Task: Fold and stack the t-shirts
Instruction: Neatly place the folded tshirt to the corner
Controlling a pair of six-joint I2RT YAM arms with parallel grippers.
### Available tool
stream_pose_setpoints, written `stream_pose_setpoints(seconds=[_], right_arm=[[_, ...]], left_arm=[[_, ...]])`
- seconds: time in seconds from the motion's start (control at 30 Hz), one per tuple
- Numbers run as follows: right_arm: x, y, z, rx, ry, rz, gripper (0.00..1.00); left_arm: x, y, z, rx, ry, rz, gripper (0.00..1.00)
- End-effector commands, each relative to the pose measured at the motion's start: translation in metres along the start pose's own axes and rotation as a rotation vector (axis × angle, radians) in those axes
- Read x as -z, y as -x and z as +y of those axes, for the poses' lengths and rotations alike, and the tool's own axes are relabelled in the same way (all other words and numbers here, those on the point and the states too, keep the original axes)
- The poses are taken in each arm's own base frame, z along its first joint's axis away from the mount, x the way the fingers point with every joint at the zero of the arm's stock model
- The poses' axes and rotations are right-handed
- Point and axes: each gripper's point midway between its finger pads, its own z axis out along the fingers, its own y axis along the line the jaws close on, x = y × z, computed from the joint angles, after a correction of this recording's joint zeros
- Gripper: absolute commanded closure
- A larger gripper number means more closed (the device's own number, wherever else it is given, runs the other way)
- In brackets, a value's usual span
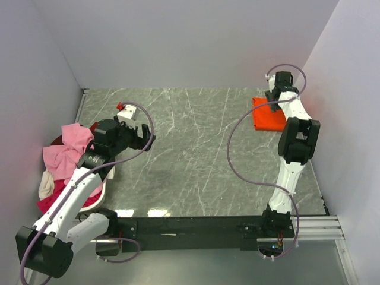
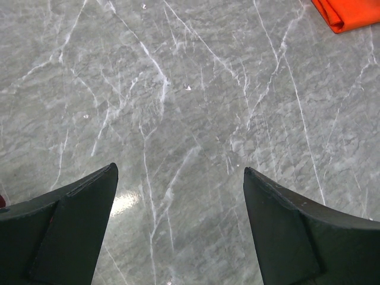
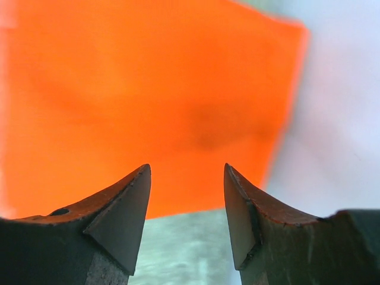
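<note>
A folded bright orange t-shirt [image 1: 265, 117] lies flat at the far right of the table; it fills the right wrist view [image 3: 148, 101] and its corner shows in the left wrist view [image 2: 350, 13]. My right gripper [image 1: 273, 101] hovers over its back part, open and empty [image 3: 187, 169]. A heap of light pink [image 1: 70, 145], magenta [image 1: 50, 202] and cream-white [image 1: 46, 185] t-shirts sits at the left edge. My left gripper [image 1: 144, 138] is open and empty above bare table [image 2: 180, 169], just right of the heap.
Grey marble-patterned tabletop [image 1: 190, 154] enclosed by white walls on the left, back and right. A white basket rim [image 1: 102, 189] shows under the shirt heap. A black rail [image 1: 196, 225] runs along the near edge.
</note>
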Motion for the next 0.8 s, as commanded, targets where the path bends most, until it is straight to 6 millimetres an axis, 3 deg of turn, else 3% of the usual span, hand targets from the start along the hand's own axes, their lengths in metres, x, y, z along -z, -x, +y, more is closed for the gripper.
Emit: stream_pose_setpoints(seconds=[0.0, 0.17, 0.33, 0.6, 0.7, 0.77], right_arm=[[0.048, 0.040, 0.035, -0.036, 0.241, -0.153, 0.41], [0.043, 0.040, 0.079, -0.091, 0.416, -0.101, 0.41], [0.028, 0.041, 0.093, -0.114, 0.427, -0.064, 0.41], [0.008, 0.022, 0.122, -0.090, 0.450, 0.024, 0.44], [0.004, 0.014, 0.129, -0.079, 0.458, 0.049, 0.48], [0.005, 0.010, 0.133, -0.064, 0.468, 0.060, 0.61]], left_arm=[[0.004, 0.015, -0.002, -0.030, -0.005, -0.065, 0.08], [0.004, 0.015, -0.003, -0.031, -0.012, -0.061, 0.09], [0.005, 0.015, -0.005, -0.033, -0.017, -0.067, 0.09], [0.003, 0.014, -0.006, -0.031, -0.029, -0.057, 0.09], [0.003, 0.013, -0.006, -0.031, -0.030, -0.055, 0.09], [0.003, 0.013, -0.006, -0.031, -0.030, -0.055, 0.08]])
